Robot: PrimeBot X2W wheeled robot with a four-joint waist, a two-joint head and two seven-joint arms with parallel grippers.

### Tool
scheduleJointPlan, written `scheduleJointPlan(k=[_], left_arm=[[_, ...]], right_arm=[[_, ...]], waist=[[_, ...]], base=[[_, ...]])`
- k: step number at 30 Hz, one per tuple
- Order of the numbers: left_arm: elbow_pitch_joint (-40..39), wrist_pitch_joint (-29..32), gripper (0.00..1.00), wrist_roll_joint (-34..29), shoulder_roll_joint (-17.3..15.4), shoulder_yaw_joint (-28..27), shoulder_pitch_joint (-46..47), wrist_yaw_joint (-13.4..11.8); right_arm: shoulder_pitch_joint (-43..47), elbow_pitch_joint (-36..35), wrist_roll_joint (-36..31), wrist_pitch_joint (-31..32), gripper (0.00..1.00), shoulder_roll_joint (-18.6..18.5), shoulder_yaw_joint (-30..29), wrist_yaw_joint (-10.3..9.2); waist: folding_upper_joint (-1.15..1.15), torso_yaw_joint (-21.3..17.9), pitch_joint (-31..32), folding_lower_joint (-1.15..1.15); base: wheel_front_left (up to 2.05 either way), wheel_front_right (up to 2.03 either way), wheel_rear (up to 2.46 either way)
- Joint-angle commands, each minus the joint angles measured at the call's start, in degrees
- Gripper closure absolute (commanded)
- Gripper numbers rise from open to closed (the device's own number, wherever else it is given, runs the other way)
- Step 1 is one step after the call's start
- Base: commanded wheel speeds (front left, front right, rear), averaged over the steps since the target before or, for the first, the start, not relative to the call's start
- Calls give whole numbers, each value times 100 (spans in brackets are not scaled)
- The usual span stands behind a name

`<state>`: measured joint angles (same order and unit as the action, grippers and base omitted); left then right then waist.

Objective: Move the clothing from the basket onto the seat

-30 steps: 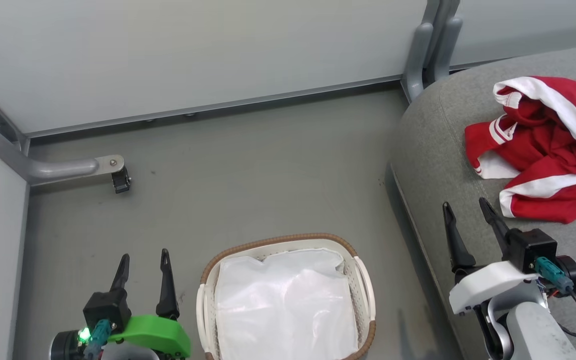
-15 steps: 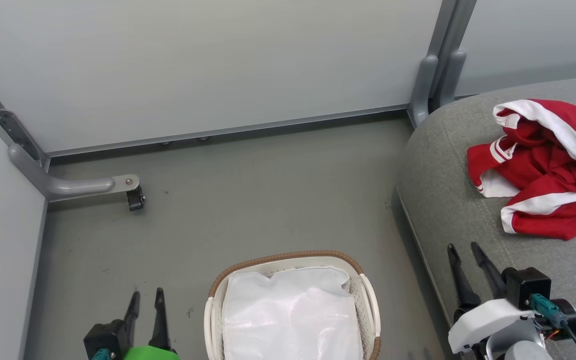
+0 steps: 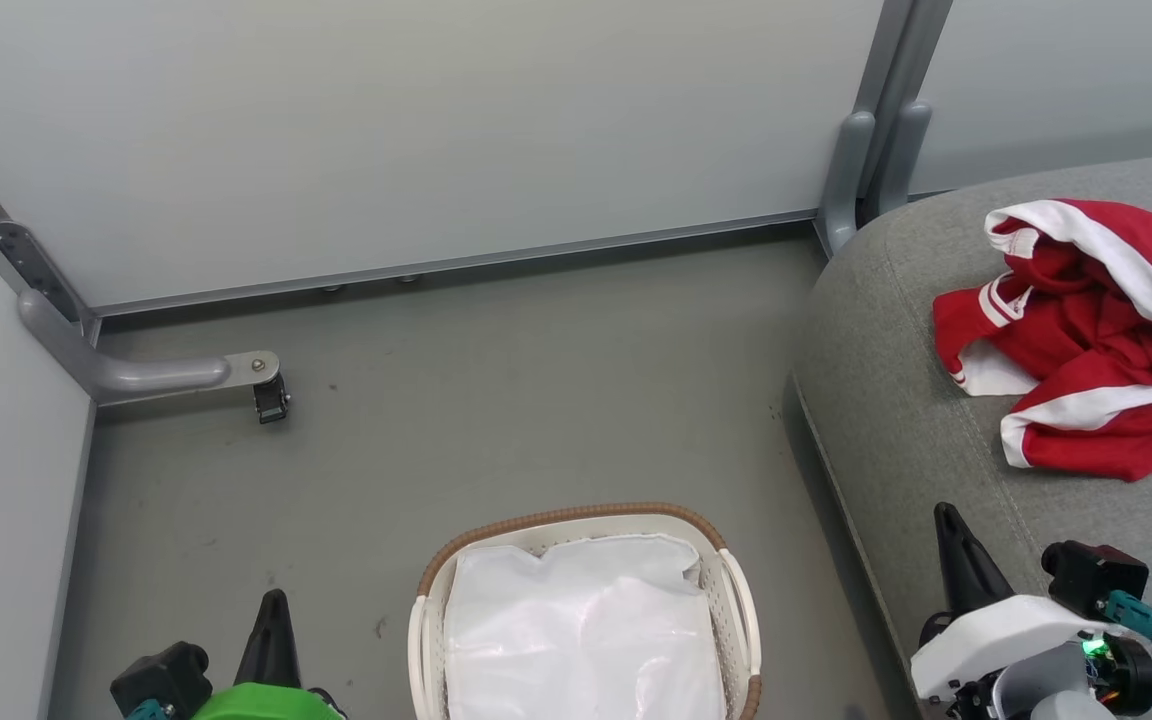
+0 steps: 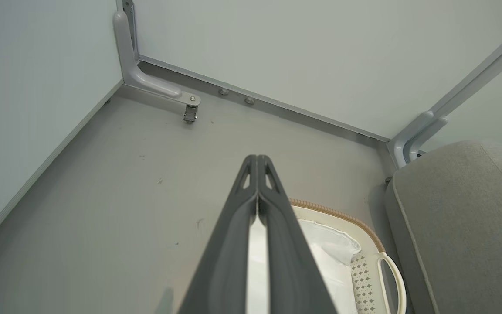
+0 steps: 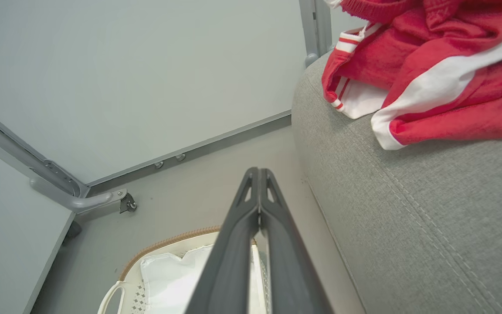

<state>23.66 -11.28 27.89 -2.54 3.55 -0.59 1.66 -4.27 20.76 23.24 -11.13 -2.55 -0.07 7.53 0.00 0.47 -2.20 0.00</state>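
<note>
In your head view, the clothing (image 3: 1086, 330) lies crumpled on the seat (image 3: 896, 420) at about 2 o'clock. It is red with white stripes and well apart from the basket (image 3: 576, 518). The basket stands on the floor (image 3: 536, 380) at 6 o'clock with a white liner (image 3: 586, 630) in it. Your left end effector (image 3: 274, 600) sits at 7 o'clock, near the basket. Your right end effector (image 3: 944, 515) sits at 5 o'clock, near the seat's side. From up here each reads as a single dark spike.

The wrist views settle that for you. The left one looks along two fingers pressed together tip to tip with nothing between them, and the basket's woven rim lies at its 5 o'clock. The right wrist view gives the same closed, empty pair. It also brings the clothing close at its 1 o'clock and picks out the seat's stitched seam (image 5: 412, 209). A metal bracket (image 3: 186, 372) with a small caster stands at 10 o'clock in the head view.
</note>
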Motion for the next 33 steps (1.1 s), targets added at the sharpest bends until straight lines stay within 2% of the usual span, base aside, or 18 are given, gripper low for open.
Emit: scheduleJointPlan(k=[1,33], left_arm=[[-126,49,100,233,-14,-59,148,43],[-477,737,100,2723,-27,-441,388,264]], right_arm=[[-94,-123,260,51,100,-28,-42,-1],[-155,-362,2924,734,100,-36,-284,-3]], waist=[[0,0,2,0],[0,-14,59,0]], base=[[0,0,0],[0,0,0]])
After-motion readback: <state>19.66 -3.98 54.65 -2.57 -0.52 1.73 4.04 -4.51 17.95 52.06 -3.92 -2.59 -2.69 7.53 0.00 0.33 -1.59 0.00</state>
